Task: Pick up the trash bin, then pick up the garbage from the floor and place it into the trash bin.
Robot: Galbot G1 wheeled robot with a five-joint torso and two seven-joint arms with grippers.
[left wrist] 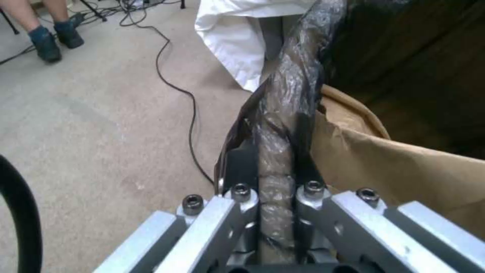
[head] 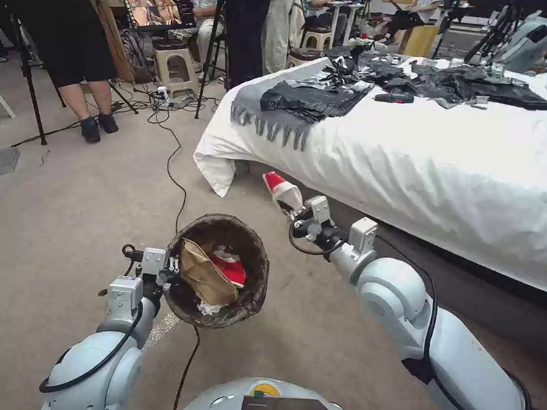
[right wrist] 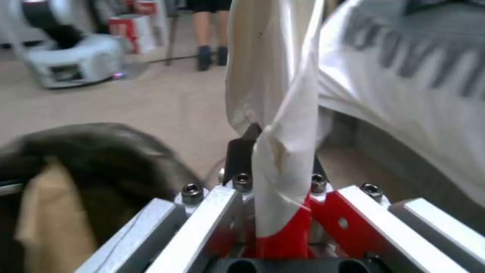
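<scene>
The trash bin (head: pixel 246 258), lined with a dark bag, hangs above the carpet with my left gripper (head: pixel 171 267) shut on its near-left rim (left wrist: pixel 275 163). A brown paper bag (head: pixel 204 275) and a red-white wrapper (head: pixel 230 267) lie inside it. My right gripper (head: pixel 294 213) is shut on a crumpled red-white plastic wrapper (head: pixel 280 190), held up just right of and beyond the bin, close to the bed's corner. The right wrist view has the wrapper (right wrist: pixel 275 113) pinched flat between the fingers, with the bin (right wrist: pixel 111 151) off to one side.
A bed with a white sheet (head: pixel 410 163) fills the right side, with black plastic bags (head: pixel 315 100) and a grey fringed cloth on top. A black cable (head: pixel 176 163) snakes across the carpet. People, tripods and a stool (head: pixel 171 62) stand at the far left.
</scene>
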